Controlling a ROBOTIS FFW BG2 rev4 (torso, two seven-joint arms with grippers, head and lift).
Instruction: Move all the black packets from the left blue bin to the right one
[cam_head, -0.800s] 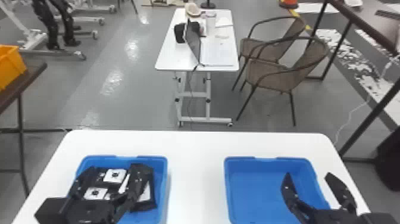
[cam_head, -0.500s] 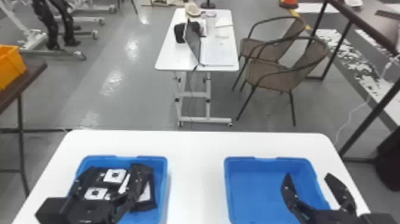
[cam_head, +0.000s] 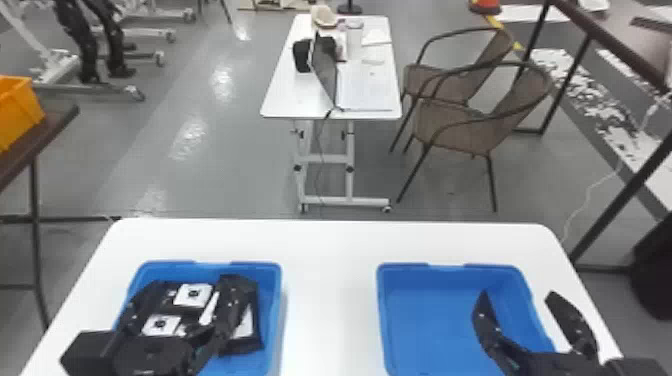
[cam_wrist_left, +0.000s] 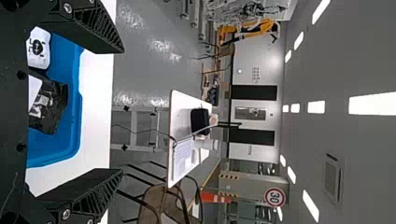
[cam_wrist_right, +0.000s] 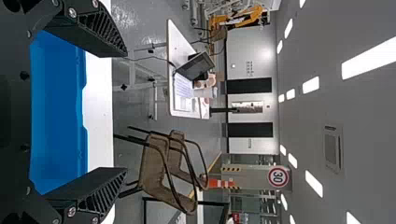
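Observation:
Over the left blue bin (cam_head: 274, 300) my left gripper (cam_head: 187, 292) stands open, above black packets with white labels, one packet (cam_head: 245, 330) lying at the bin's right side. In the left wrist view, the spread left gripper (cam_wrist_left: 119, 109) has a black packet (cam_wrist_left: 49, 105) and a white-labelled one (cam_wrist_left: 38, 47) beyond its base. My right gripper (cam_head: 517, 295) is open at the right side of the right blue bin (cam_head: 425, 320), whose visible floor is bare. The right wrist view has the right gripper (cam_wrist_right: 123, 112) with nothing between its fingers, the bin (cam_wrist_right: 56, 112) behind.
Both bins rest on a white table (cam_head: 330, 280), with a gap between them. Beyond it stand a smaller white desk (cam_head: 370, 95) with a laptop and two wicker chairs (cam_head: 450, 125). An orange crate (cam_head: 17, 110) sits on a dark table at far left.

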